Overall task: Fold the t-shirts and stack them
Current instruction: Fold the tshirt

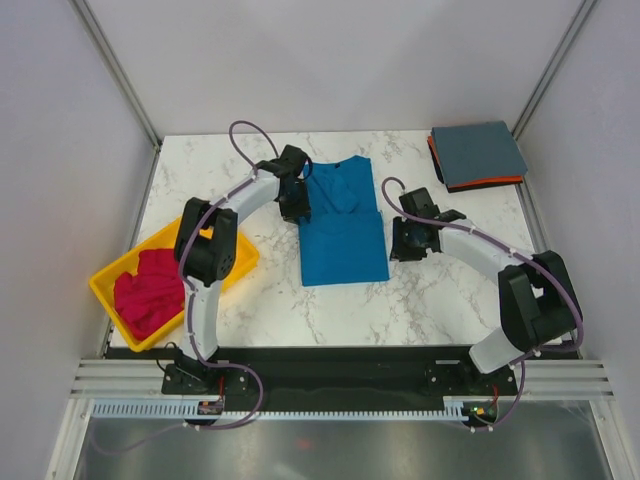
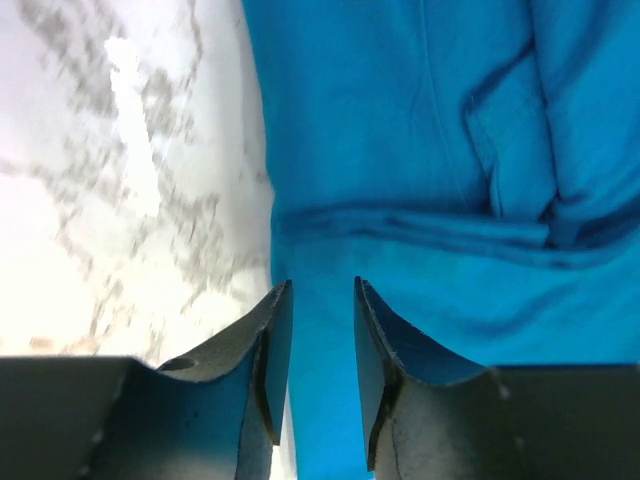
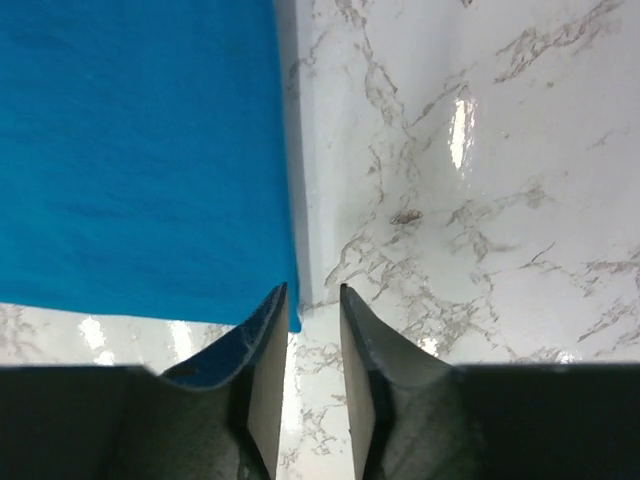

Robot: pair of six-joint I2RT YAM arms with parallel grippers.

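Note:
The bright blue t-shirt [image 1: 345, 228] lies flat at the table's middle, its sleeves folded in over the upper part. My left gripper [image 1: 295, 205] is open at its left edge; in the left wrist view [image 2: 322, 285] blue cloth [image 2: 420, 150] shows between and beyond the jaws, with nothing pinched. My right gripper [image 1: 405, 240] is open and empty at the shirt's right edge; in the right wrist view [image 3: 313, 290] it hangs over marble beside the shirt's corner [image 3: 140, 150]. The slate grey-blue t-shirt [image 1: 478, 153] lies folded on the folded orange t-shirt [image 1: 485, 184] at the back right. The magenta-red t-shirt [image 1: 148, 290] lies crumpled in the tray.
A yellow plastic tray [image 1: 232, 268] sits at the front left, partly over the table edge. The white marble table [image 1: 440, 290] has walls on three sides and metal posts at the back corners. A black rail runs along the near edge.

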